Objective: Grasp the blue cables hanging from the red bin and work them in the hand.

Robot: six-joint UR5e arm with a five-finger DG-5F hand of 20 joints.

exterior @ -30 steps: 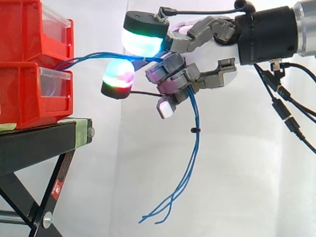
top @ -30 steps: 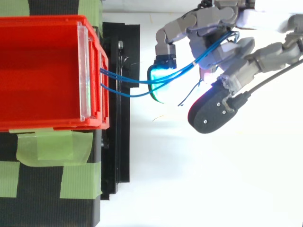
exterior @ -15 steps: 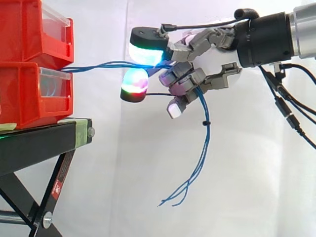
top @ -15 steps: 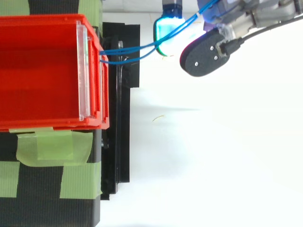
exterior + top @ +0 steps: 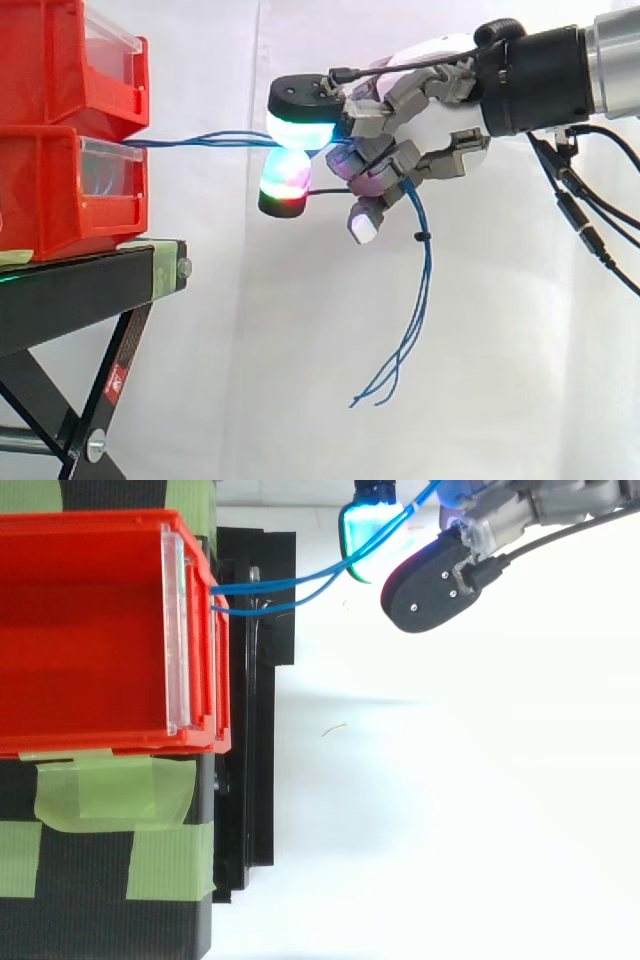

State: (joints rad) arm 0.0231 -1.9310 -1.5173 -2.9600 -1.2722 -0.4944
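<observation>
Several blue cables (image 5: 200, 141) stretch level from red bin (image 5: 50, 195) into curled hand (image 5: 395, 155).

Red bin (image 5: 100, 522): glossy plastic, clear front panel (image 5: 178, 630). Stand (image 5: 70, 295) beneath the bin: matt black metal. Blue cables (image 5: 170, 143): smooth, glossy sheathing.

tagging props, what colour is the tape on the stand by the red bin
Light green; the tape shows best in the top view.

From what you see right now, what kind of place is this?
Probably a robot lab bench: red bins on a black stand, a white curtain, a robot hand gripping blue cables.
</observation>
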